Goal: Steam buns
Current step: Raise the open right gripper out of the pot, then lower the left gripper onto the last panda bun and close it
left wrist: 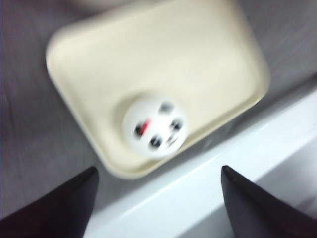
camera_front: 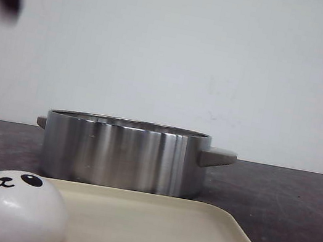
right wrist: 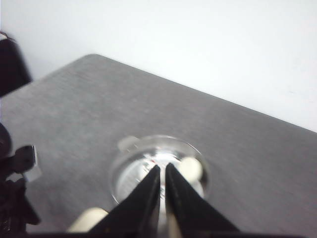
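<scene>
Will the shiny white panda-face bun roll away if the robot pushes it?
Probably a little: the glossy white panda-face bun is round on top, and the smooth cream tray offers little grip. Its raised rim may stop it. The glossy skin might also slip between fingers.

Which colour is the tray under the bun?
Cream; the tray shows best in the left wrist view.

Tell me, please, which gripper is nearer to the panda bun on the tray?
Left. The left gripper hangs open above the bun on the cream tray. The right gripper, nearly shut, is high over the steel pot instead.
</scene>
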`<state>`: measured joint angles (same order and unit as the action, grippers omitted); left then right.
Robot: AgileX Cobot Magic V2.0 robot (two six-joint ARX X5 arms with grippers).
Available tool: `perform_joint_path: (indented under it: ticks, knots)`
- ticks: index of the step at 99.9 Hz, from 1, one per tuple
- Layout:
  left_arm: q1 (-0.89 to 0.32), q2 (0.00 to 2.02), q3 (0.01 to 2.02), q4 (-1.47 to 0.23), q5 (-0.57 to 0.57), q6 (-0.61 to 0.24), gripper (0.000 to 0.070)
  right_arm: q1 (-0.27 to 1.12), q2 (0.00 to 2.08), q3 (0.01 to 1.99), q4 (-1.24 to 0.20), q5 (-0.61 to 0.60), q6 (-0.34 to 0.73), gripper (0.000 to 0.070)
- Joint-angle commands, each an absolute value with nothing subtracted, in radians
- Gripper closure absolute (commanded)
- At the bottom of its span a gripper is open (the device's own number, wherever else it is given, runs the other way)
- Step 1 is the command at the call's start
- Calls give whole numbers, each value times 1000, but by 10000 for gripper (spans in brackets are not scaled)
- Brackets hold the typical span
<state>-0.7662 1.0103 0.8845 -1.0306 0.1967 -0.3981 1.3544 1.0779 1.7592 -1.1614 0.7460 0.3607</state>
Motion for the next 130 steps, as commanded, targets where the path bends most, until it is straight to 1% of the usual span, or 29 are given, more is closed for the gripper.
perform_joint_path:
  ticks: [1, 3, 10, 13, 19, 30, 36, 52, 69, 87, 90, 94, 108, 114, 124, 130]
  knots:
    - [-790, 1045, 889, -1004, 179, -430, 191, 1391, 1079, 1776, -1243, 789, 453, 690]
    - [-797, 1059, 888, -1002, 172, -436, 171, 1397, 1074, 1776, -1275, 797, 465, 690]
    - [-815, 1106, 888, -984, 149, -456, 105, 1411, 1058, 1776, -1390, 831, 583, 690]
    - [-820, 1125, 888, -968, 145, -466, 85, 1414, 1054, 1776, -1423, 840, 618, 690]
    - [-823, 1158, 888, -928, 145, -488, 62, 1420, 1042, 1763, -1426, 841, 630, 690]
    - [-834, 1217, 888, -858, 146, -546, 62, 1431, 1023, 1761, -1422, 847, 630, 690]
    - [-843, 1249, 888, -836, 150, -569, 62, 1433, 1023, 1761, -1421, 846, 648, 690]
    - [-851, 1331, 888, -812, 149, -569, 63, 1433, 1016, 1761, -1421, 838, 645, 690]
    - [-852, 1418, 888, -825, 154, -570, 63, 1439, 1016, 1761, -1422, 838, 654, 690]
    - [-860, 1461, 888, -830, 149, -569, 78, 1439, 1016, 1761, -1422, 838, 668, 690]
    - [-860, 1466, 888, -826, 147, -569, 99, 1439, 1016, 1761, -1422, 838, 668, 690]
    - [-860, 1471, 888, -822, 139, -569, 169, 1439, 1016, 1761, -1422, 838, 670, 690]
    - [-860, 1485, 888, -820, 139, -556, 540, 1439, 1016, 1761, -1422, 838, 674, 690]
    - [-860, 1486, 888, -819, 139, -531, 693, 1439, 1016, 1761, -1422, 838, 673, 690]
    - [-863, 1483, 893, -820, 144, -509, 700, 1439, 1016, 1761, -1422, 838, 673, 690]
    - [-863, 1475, 916, -824, 186, -498, 700, 1439, 1015, 1761, -1422, 838, 673, 690]
